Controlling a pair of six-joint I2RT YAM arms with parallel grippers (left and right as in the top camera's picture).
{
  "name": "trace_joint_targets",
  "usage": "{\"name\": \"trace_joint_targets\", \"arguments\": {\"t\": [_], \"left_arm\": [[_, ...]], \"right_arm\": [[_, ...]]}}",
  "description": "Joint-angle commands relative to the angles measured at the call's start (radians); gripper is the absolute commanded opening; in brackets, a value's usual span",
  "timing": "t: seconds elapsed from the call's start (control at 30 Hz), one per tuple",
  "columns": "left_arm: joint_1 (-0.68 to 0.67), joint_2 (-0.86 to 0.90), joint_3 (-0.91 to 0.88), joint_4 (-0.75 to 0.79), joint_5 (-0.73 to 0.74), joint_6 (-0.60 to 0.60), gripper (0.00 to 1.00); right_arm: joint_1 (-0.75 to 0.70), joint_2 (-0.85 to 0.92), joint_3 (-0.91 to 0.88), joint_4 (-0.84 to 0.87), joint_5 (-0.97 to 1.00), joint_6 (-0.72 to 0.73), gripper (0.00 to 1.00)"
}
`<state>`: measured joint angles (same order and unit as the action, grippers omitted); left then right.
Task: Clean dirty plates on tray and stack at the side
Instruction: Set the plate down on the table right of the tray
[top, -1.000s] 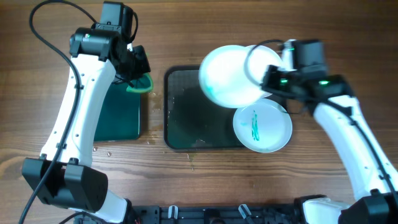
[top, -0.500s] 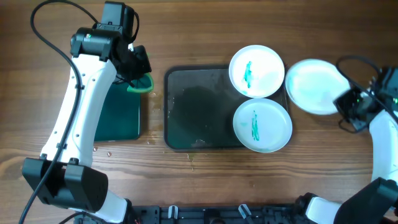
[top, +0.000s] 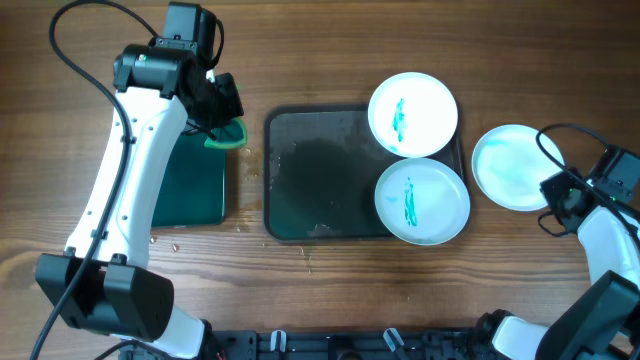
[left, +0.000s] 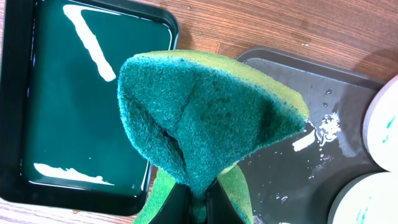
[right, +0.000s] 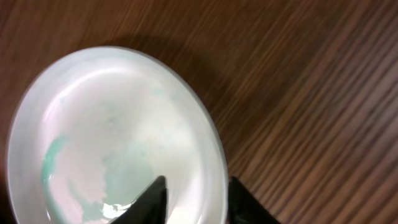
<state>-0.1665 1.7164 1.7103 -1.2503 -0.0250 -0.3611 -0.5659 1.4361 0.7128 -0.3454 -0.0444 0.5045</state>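
Two white plates, each with a teal-green smear, lie at the right end of the dark grey tray (top: 310, 180): one at the back (top: 413, 113) and one at the front (top: 421, 201). A third plate (top: 512, 166) with only faint teal traces is over the wood to the right of the tray. My right gripper (top: 556, 190) is opening on its near-right rim. In the right wrist view the jaws (right: 196, 196) straddle that plate's (right: 112, 137) rim. My left gripper (top: 222, 112) is shut on a folded green sponge (left: 205, 118) and hovers between the two trays.
A smaller dark green tray (top: 190, 185) holding liquid lies left of the grey tray, below the left arm. The left half of the grey tray is wet. Small drops of liquid lie on the wood near the trays' front edges.
My right gripper carried the third plate from over the tray's back right to the wood right of the tray, uncovering the back smeared plate. The left arm has not moved.
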Motion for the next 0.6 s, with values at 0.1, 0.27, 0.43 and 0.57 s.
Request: {"name": "trace_joint_targets", "arguments": {"t": [0.1,0.27,0.43,0.57], "left_arm": [[-0.002,0.001,0.01,0.005,0.009,-0.013,0.04],[-0.002,0.001,0.01,0.005,0.009,-0.013,0.04],[-0.002,0.001,0.01,0.006,0.009,-0.013,0.04],[-0.002,0.001,0.01,0.004,0.009,-0.013,0.04]], "right_arm": [[0.003,0.004,0.123,-0.271,-0.374,-0.175,0.41],[0.066,0.006,0.129,-0.481,-0.423,-0.334,0.41],[0.204,0.007,0.054,-0.444,-0.334,-0.35,0.4],[0.298,0.011,0.017,-0.379,-0.301,-0.347,0.37]]}}
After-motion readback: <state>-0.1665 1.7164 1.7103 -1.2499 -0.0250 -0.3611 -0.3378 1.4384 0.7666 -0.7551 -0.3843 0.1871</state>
